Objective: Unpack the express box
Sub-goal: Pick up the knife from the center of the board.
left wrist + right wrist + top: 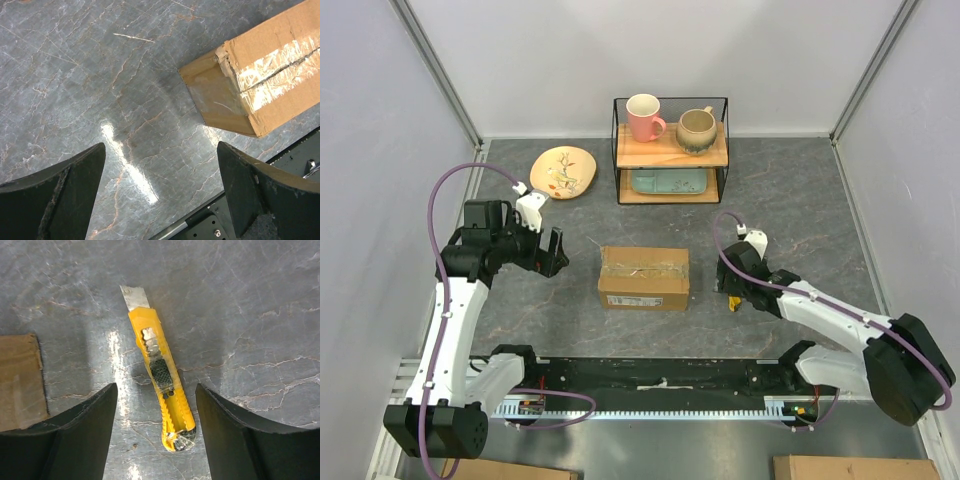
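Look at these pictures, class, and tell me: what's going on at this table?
Two robot arms are set to unpack the express box, which sits closed and taped in the middle of the table. The right gripper hangs over a yellow utility knife lying flat with its blade out, jaws open either side, not yet gripping it. The left gripper is wide open beside the box's left end, holding nothing.

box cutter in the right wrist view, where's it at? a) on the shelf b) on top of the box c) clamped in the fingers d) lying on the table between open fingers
d: the yellow box cutter lies flat on the table, the right gripper with its jaws apart on either side.
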Controlling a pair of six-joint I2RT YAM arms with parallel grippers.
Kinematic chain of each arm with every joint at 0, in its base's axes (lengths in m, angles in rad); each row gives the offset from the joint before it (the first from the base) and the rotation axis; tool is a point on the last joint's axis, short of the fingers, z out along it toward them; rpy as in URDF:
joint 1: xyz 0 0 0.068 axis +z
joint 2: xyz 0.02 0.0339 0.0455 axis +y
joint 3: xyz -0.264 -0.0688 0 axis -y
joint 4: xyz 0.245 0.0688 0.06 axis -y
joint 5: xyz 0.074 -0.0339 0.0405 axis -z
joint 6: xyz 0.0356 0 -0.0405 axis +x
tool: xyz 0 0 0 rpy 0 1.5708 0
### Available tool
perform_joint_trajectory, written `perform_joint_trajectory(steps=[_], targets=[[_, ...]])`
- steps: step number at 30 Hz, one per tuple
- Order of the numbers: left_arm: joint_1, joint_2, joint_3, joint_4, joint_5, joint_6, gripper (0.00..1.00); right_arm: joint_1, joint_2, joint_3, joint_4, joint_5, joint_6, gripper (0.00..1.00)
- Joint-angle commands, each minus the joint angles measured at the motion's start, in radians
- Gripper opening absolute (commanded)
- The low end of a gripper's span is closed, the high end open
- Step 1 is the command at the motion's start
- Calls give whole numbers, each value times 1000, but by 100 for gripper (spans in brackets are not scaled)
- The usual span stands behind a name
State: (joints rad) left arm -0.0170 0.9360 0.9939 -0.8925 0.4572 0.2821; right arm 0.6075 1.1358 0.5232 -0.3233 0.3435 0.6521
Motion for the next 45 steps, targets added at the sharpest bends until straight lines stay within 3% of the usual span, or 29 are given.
perform_joint_trajectory(steps=[1,5,12,17,20,27,31,34,42,45], targets=[[5,-9,46,-29,47,32,100,32,41,-32,50,71,64,70],[5,-17,60,-45,52,34,100,60,84,-9,27,129,98,58],[5,-42,66,-74,41,48,100,86,127,-5,20,149,139,46],[5,-55,86,-103,49,51,100,123,88,-2,4,179,159,23],[5,-57,112,-129,70,60,100,143,22,27,-32,215,158,18],[5,-31,202,-193,150,126,100,207,-136,213,-100,223,-43,18],[3,4,284,-308,366,218,100,303,-175,322,-105,180,-263,19],[3,46,342,-382,488,282,100,394,-180,373,-106,187,-342,20],[2,162,414,-491,629,350,100,690,-35,547,-135,345,-497,20],[2,202,437,-614,673,463,100,791,67,633,-155,397,-541,19]])
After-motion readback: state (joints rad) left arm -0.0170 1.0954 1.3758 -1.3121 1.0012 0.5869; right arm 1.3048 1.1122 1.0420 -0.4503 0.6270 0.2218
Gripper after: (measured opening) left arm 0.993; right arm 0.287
